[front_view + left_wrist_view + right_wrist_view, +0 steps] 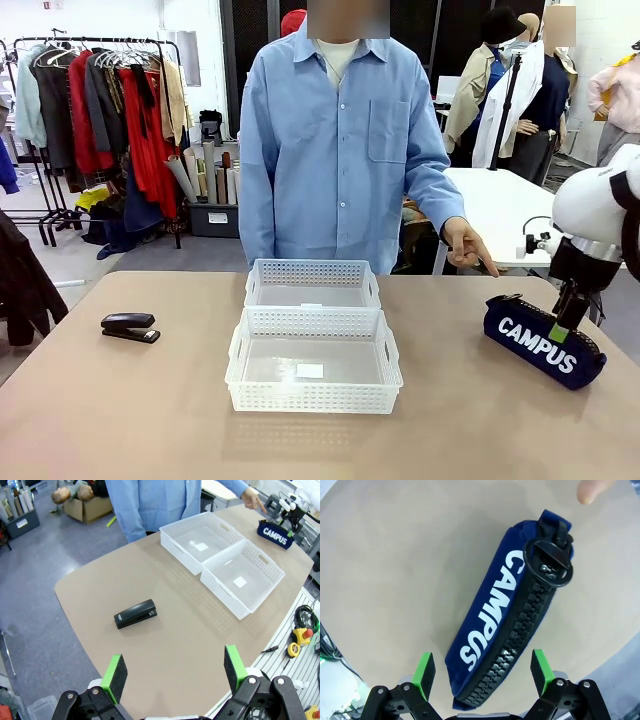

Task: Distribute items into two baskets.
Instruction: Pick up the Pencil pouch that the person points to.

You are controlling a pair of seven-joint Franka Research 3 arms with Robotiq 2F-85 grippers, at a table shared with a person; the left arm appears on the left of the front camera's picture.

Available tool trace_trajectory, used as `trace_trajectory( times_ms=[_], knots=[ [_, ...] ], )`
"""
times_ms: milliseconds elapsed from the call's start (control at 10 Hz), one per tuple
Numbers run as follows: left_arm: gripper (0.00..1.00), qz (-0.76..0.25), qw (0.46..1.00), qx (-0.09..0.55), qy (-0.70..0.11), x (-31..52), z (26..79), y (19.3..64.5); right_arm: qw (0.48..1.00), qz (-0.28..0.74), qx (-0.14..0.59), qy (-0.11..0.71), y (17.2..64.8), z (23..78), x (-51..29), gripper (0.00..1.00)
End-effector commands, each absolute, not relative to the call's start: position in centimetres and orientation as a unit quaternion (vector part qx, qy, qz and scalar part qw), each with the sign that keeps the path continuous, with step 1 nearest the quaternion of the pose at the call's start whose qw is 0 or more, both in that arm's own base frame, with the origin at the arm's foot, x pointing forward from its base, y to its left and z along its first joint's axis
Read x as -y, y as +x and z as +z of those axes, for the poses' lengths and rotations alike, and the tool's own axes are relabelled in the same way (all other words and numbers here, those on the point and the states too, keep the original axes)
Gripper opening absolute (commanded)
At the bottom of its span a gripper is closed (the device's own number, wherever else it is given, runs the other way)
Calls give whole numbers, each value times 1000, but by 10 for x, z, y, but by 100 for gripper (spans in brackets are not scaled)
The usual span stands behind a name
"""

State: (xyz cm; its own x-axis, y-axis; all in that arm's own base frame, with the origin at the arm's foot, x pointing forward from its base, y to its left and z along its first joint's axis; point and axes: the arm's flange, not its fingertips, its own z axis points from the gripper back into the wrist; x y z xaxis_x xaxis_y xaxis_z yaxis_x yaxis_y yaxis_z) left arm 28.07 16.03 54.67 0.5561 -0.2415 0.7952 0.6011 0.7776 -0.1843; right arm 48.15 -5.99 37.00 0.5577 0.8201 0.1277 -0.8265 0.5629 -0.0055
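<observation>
The navy CAMPUS pouch [545, 343] lies on the table at the right. My right gripper [560, 328] hangs open just above it. In the right wrist view the pouch [512, 612] lies lengthwise between the green pads [424, 670], zip side up, and my right gripper [482, 669] is not touching it. The small black stapler [130, 327] lies at the table's left. My left gripper [174, 672] is open high above the table, with the stapler [135, 613] ahead of it. Two white baskets stand mid-table: the larger [313, 398] nearer me, the smaller [312, 272] behind it. Both are empty.
A person in a blue shirt stands at the far side, one hand [465, 245] pointing down toward the pouch; a fingertip [590, 490] shows beyond it. In the left wrist view the baskets [222, 595] sit side by side, with the pouch [275, 534] behind them.
</observation>
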Motion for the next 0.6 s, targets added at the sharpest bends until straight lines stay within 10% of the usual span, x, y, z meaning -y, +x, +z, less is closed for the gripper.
trace_trajectory(
  times_ms=[0, 500],
  knots=[
    [100, -254, 849, 405, -227, -161, 546, 281, 873, 480, 79, 40, 486, 358, 60, 100],
    [100, -254, 849, 405, -227, -161, 546, 281, 875, 476, 74, 47, 493, 332, 56, 100]
  ],
)
